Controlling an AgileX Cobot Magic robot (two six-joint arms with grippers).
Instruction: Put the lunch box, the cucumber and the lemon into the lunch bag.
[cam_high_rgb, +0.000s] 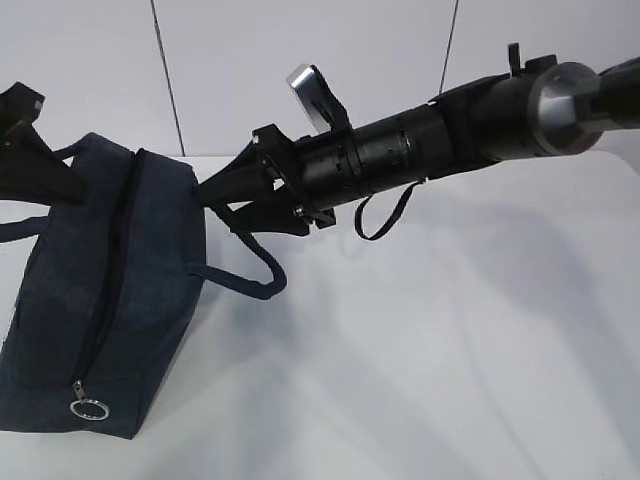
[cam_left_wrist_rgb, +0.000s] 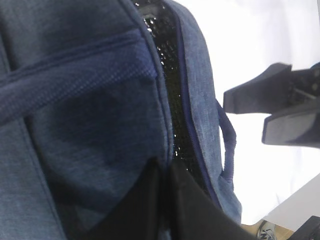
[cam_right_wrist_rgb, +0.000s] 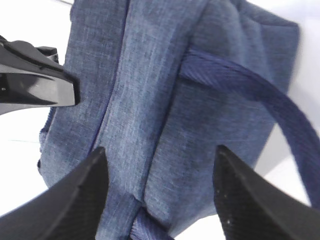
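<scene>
The white table (cam_high_rgb: 450, 350) lies bare to the right of the lunch bag (cam_high_rgb: 110, 300), giving wide room there. The bag's top slit is narrow. The left gripper (cam_high_rgb: 40, 165) blocks its far-left edge, jaws pinched together on the fabric. The right gripper (cam_high_rgb: 215, 195), jaws apart, crowds the right side, above a loop handle (cam_high_rgb: 250, 275) draped on the table.

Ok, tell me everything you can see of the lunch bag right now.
The bag is a boxy dark navy fabric one at the table's left. Its top zipper is partly open, showing a shiny lining, with the ring pull at the near end. One loop handle droops right. The left hand presses on its far top; the right hand is open beside it.
</scene>
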